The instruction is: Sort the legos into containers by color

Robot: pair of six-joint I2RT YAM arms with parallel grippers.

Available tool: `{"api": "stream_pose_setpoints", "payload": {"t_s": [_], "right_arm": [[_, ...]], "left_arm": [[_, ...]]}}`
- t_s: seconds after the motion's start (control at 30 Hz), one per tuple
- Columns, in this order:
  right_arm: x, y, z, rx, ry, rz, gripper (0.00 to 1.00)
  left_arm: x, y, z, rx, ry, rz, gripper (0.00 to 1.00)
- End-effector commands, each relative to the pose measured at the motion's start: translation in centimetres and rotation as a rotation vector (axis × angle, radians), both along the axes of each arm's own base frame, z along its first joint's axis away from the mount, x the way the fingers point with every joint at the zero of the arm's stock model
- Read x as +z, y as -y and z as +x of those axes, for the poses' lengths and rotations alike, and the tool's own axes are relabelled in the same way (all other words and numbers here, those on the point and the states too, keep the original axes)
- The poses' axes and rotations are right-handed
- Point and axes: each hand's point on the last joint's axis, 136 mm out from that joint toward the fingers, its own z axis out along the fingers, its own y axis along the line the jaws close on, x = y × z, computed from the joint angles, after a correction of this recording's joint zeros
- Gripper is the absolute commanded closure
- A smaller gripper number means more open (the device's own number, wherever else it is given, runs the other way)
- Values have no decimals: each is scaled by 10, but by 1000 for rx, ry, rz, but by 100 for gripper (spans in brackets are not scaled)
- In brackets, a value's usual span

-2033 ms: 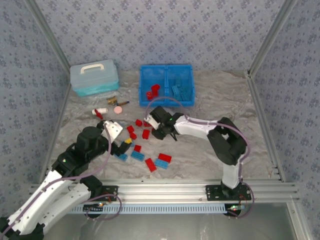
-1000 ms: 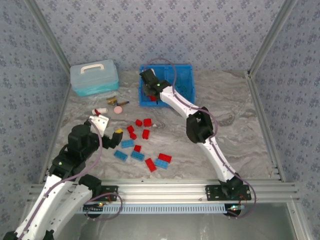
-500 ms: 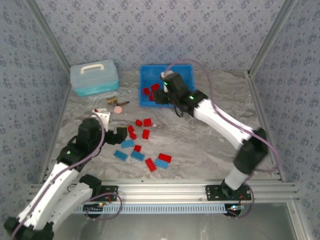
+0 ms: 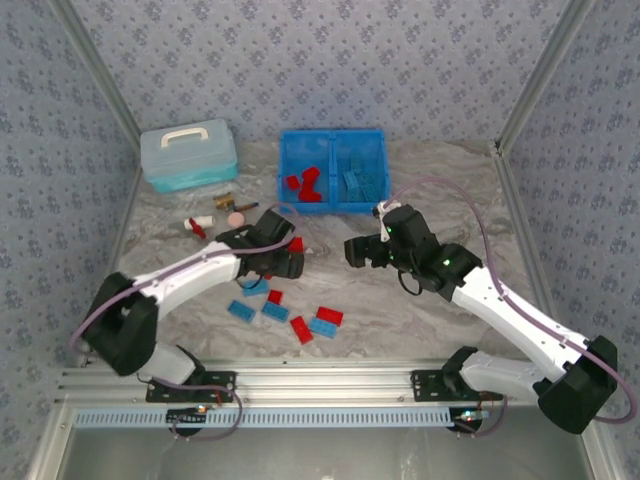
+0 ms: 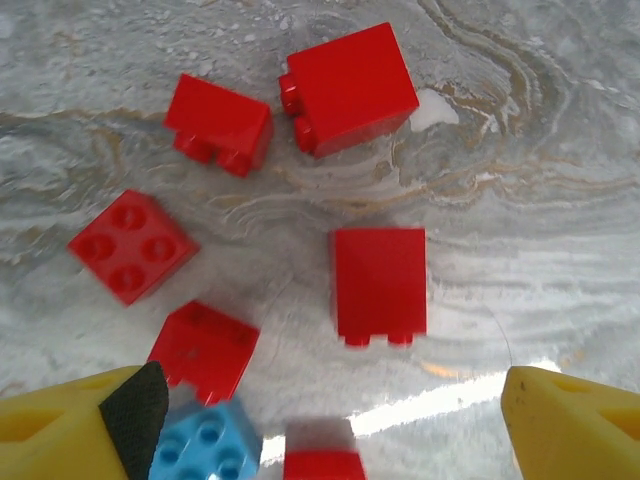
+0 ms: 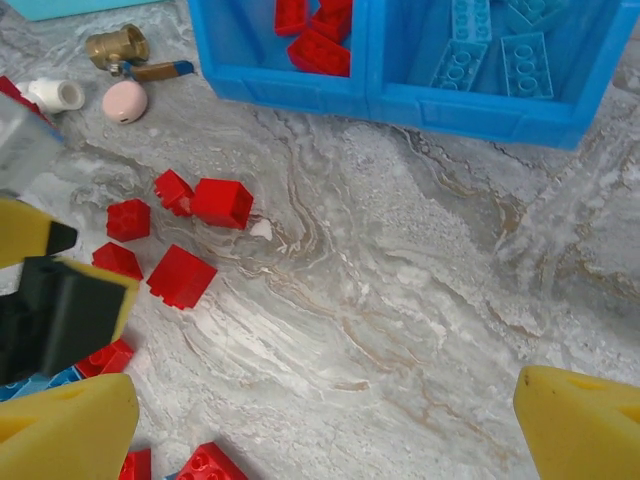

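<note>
While both arms reach out over the grey marbled tabletop [image 4: 450, 200], the left gripper [image 5: 322, 425] hangs low above a cluster of small bright red studded plastic bricks [image 5: 379, 283]. Its yellow fingertips [image 5: 70, 430] are spread wide at the bottom corners of the left wrist view, and nothing is caught between them. Several red pieces lie loose on the marble, apart from one another, and a light blue studded brick [image 5: 205, 445] sits just beside the black pad of the left finger. Over on the other side, the right gripper [image 6: 320, 430] is splayed wide too and empty, hovering over bare marble between that cluster and the bright blue open plastic bin [image 6: 420, 105]. Look into the bin: the left compartment [image 4: 290, 165] holds a few red bricks piled together, and the right compartment [image 4: 378, 160] holds light blue ones, with the centre divider between them. From above, more red and light blue bricks lie scattered nearer the arm bases, well apart from the bin. Off to the left stands a pale teal lidded box [image 4: 188, 153] with a white handle, and a small pink disc [image 4: 236, 219] and a brass fitting [image 4: 224, 201] rest near it.
</note>
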Motion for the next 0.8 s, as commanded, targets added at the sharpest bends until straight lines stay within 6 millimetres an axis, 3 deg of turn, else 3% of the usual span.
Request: {"api": "stream_pose_setpoints", "payload": {"t_s": [0.0,0.2,0.33,0.47,0.6,0.7,0.77], "right_arm": [[8,8,2,-37,8,4,1],[16,16,6,-51,19,-12,1],[14,17,7,-58,12,-5,0],[15,19,7,-66,13,1,0],[17,20,6,-70,16,3,1],[19,22,5,-72,19,7,0],[21,22,5,-74,24,13,0]], "left_arm": [[-3,14,17,-12,20,13,17],[-31,21,22,-10,-24,70,30],[-44,21,18,-7,-51,88,46],[-43,19,15,-4,-46,94,63],[-13,27,17,-9,1,22,77],[33,32,28,-8,113,-32,78],[64,26,46,24,222,-4,79]]}}
